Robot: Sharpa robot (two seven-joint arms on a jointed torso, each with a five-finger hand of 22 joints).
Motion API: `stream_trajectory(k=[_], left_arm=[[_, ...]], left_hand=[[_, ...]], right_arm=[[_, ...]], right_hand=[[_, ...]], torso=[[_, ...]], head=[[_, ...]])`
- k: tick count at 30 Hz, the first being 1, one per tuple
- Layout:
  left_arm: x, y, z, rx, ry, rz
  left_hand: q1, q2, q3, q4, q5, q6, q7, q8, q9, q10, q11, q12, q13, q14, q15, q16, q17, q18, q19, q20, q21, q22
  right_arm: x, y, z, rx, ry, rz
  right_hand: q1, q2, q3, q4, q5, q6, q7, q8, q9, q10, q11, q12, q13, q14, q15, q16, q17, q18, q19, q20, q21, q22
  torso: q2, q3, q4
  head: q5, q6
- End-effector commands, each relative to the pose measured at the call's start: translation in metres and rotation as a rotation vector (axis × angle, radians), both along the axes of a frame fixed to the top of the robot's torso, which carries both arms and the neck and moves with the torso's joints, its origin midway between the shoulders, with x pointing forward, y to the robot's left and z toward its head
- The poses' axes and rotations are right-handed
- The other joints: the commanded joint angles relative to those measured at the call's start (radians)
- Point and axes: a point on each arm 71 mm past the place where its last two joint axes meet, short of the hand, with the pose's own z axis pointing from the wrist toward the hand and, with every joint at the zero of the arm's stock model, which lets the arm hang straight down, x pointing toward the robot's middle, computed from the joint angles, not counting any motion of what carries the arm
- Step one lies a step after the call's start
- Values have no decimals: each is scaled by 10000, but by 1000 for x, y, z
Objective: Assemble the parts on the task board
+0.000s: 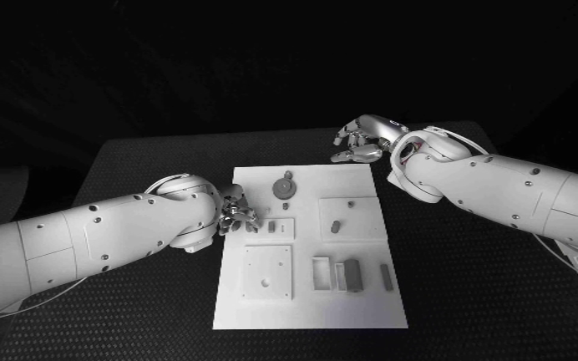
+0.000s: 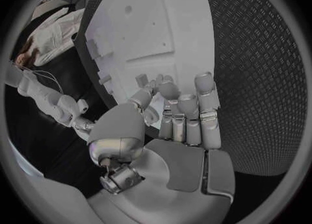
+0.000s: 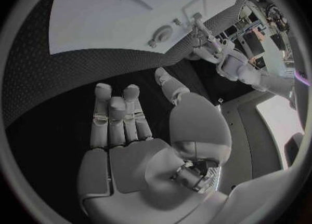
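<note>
Task board lies mid-counter with grey parts on it. Left hand touches its left edge, fingers curled; whether it pinches anything I cannot tell. Right hand hovers beyond the far edge, fingers spread, empty.

From my right wrist camera I see my right hand held over the black table, fingers apart and lightly bent with nothing in them. The white task board lies beyond the fingertips, with a round grey part on it near its edge. Toward two o'clock of the right hand, my left hand reaches the task board's edge; what it holds I cannot tell
</note>
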Motion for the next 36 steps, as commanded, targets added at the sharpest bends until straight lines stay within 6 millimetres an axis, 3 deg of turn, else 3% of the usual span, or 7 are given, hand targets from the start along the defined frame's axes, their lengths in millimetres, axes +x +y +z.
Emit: stream_trajectory(k=[1, 24, 30, 36], left_arm=[[-3, -3, -5, 226, 11, -234], [-9, -9, -5, 520, -347, -694], [-10, -10, -5, 419, -339, -649], [-8, -7, -5, 295, -350, -457]], left_hand=[[97, 132, 199, 9, 47, 32, -21, 1664, 141, 69, -3, 50, 14, 30, -115, 65, 13, 72, 15, -67, 41, 218], [110, 141, 208, -28, 49, 26, -20, 1677, 141, 72, -3, 50, 9, 35, -115, 68, 15, 70, 13, -63, 56, 217], [-15, -68, 144, 52, -29, 3, -10, 1676, 114, 76, 7, 35, -13, 36, -112, 47, 7, 67, 8, -57, 69, 202], [-368, -441, 26, 445, -362, -113, 32, 1577, -1, 71, 40, 7, -52, 34, -130, 7, -9, 85, -14, -65, 54, 177]], right_arm=[[-1, 2, -1, -40, 51, 145], [-1, 2, 0, -34, 59, 165], [-1, 2, 0, -34, 56, 159], [-1, 1, 0, -33, 50, 151]], right_hand=[[-92, -7, -4, 40, 34, -87, 186, 61, -9, -56, 20, 56, -15, 39, -34, 23, -9, 124, 29, -64, -42, 148], [-92, -5, -5, 41, 34, -87, 186, 64, -12, -58, 20, 61, -22, 39, -34, 24, -11, 124, 30, -65, -43, 148], [-93, -6, -7, 41, 34, -87, 186, 64, -12, -58, 20, 63, -24, 39, -34, 24, -11, 124, 31, -65, -43, 148], [-94, -8, -7, 41, 34, -89, 187, 64, -13, -59, 20, 64, -25, 39, -34, 24, -11, 124, 30, -65, -44, 148]], torso=[[-2, -5, 3], [-1, 5, -6], [4, 9, 0], [-1, 7, -3]], head=[[2, -1], [6, -42], [7, -59], [1, -46]])
